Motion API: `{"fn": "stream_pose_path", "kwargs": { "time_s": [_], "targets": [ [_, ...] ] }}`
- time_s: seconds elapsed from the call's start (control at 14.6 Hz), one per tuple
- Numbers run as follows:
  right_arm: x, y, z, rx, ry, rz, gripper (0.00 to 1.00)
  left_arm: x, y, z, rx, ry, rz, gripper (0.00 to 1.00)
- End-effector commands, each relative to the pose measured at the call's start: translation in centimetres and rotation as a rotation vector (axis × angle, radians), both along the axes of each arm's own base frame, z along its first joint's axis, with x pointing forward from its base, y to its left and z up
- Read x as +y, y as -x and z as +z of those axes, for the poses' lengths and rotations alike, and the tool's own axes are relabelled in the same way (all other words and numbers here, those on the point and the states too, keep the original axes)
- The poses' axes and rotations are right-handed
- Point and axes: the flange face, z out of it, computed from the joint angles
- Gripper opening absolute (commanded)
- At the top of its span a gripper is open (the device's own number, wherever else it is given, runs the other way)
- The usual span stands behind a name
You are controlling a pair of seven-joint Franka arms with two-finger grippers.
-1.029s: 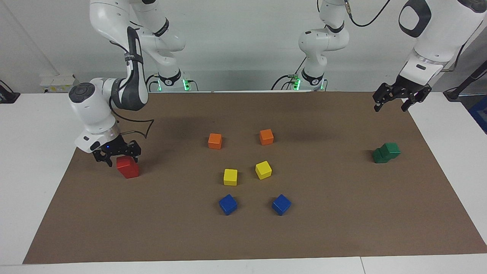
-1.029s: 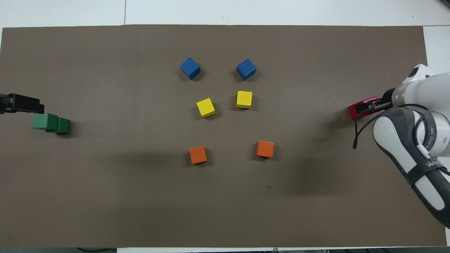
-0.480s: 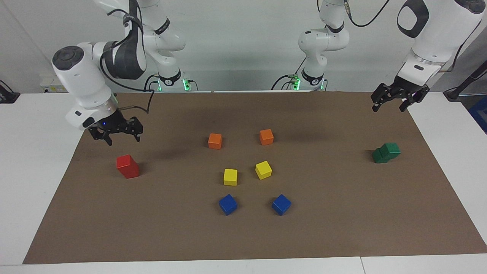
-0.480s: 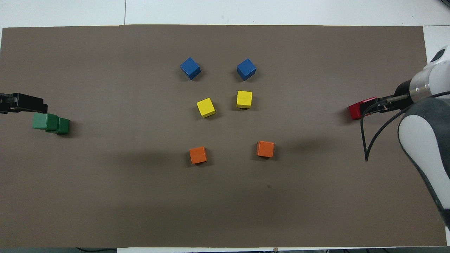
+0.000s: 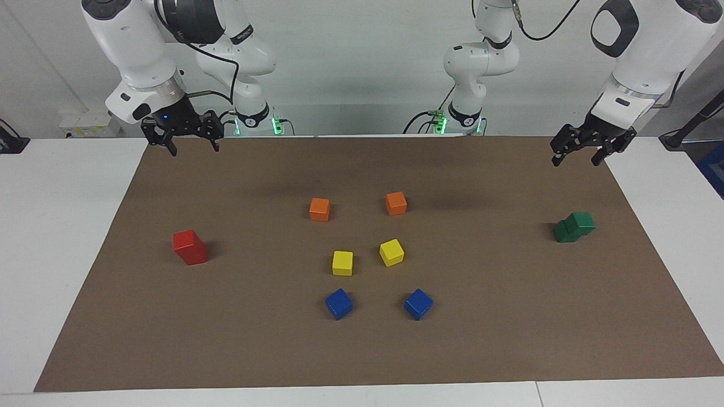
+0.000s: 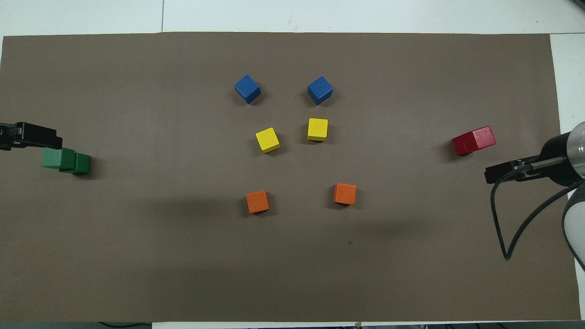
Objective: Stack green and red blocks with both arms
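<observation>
Two red blocks [image 5: 189, 247] stand stacked one on the other near the right arm's end of the mat, also in the overhead view [image 6: 474, 140]. Two green blocks [image 5: 574, 226] stand near the left arm's end, the upper one sitting offset on the lower; they also show in the overhead view [image 6: 66, 160]. My right gripper [image 5: 193, 148] is open and empty, raised high over the right arm's side of the mat, apart from the red stack; it also shows in the overhead view [image 6: 507, 171]. My left gripper [image 5: 576, 161] is open and empty, raised above the mat near the green stack, also in the overhead view [image 6: 32, 137].
In the middle of the brown mat [image 5: 509, 316] lie two orange cubes [image 5: 319, 209] nearest the robots, two yellow cubes [image 5: 342, 263] farther out, and two blue cubes [image 5: 339, 303] farthest. White table borders the mat.
My right gripper has let go of the red stack and risen up and back toward the robots. My left gripper has hardly moved. The blocks have not moved.
</observation>
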Motion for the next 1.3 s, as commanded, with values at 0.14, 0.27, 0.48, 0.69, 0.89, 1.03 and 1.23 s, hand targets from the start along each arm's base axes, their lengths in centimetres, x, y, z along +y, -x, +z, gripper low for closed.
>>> {"fn": "stream_pose_path", "kwargs": {
  "time_s": [0.14, 0.27, 0.48, 0.69, 0.89, 1.03, 1.23],
  "targets": [
    [1.9, -0.9, 0.6, -0.045, -0.010, -0.013, 0.99, -0.4, -0.5, 0.1, 0.022, 0.008, 0.009, 1.00],
    [3.8, -1.3, -0.2, -0.034, -0.007, 0.020, 0.98, -0.4, -0.6, -0.2, 0.029, 0.008, 0.009, 1.00],
    [2.1, -2.1, -0.8, -0.039, 0.001, -0.012, 0.98, -0.3, -0.6, -0.2, 0.029, 0.008, 0.010, 1.00],
    [1.1, -2.8, 0.0, -0.056, 0.003, -0.032, 0.98, 0.0, -0.4, 0.4, 0.017, 0.010, 0.016, 1.00],
    [1.2, -4.1, 0.4, -0.058, 0.003, -0.032, 0.98, 0.1, -0.3, 0.5, 0.015, 0.010, 0.016, 1.00],
    [1.1, -4.7, 0.8, -0.055, 0.002, -0.034, 0.98, 0.0, -0.3, 0.5, 0.015, 0.010, 0.016, 1.00],
    [1.0, -5.1, 0.9, -0.056, 0.004, -0.037, 0.98, 0.0, -0.3, 0.5, 0.014, 0.011, 0.017, 1.00]
  ]
}}
